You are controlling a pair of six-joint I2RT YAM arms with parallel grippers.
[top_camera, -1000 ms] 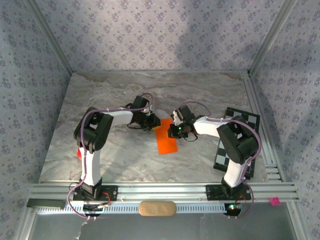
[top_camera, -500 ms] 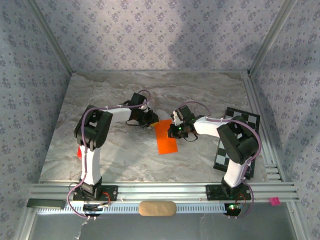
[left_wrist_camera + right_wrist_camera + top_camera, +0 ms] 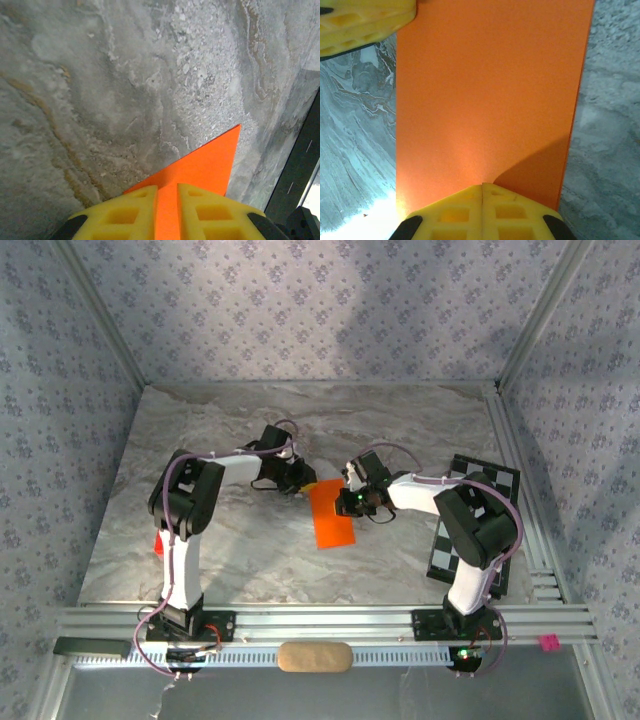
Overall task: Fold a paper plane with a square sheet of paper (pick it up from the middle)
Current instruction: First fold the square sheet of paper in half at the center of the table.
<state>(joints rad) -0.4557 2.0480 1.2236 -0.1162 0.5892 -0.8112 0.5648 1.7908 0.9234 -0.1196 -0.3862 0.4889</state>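
The square sheet of paper (image 3: 330, 515) lies on the marble table as a bright orange rectangle, seemingly folded in half. In the right wrist view the paper (image 3: 485, 100) lies flat, and my right gripper (image 3: 482, 187) is shut, its tips together and resting on the near edge. From above, the right gripper (image 3: 348, 502) sits at the sheet's right edge. My left gripper (image 3: 300, 483) is at the far left corner. In its wrist view the left gripper (image 3: 167, 210) has its jaws slightly apart over a pointed corner of the paper (image 3: 205, 162), with orange showing in the gap.
A black-and-white checkerboard card (image 3: 475, 530) lies at the right, beside the right arm. A small red object (image 3: 158, 545) sits by the left arm's base. A tan pad (image 3: 313, 657) lies on the front rail. A yellow finger of the left gripper (image 3: 365, 20) shows beyond the sheet.
The left gripper has drawn back a little to the left along the sheet's far corner. The right gripper and the paper have hardly moved.
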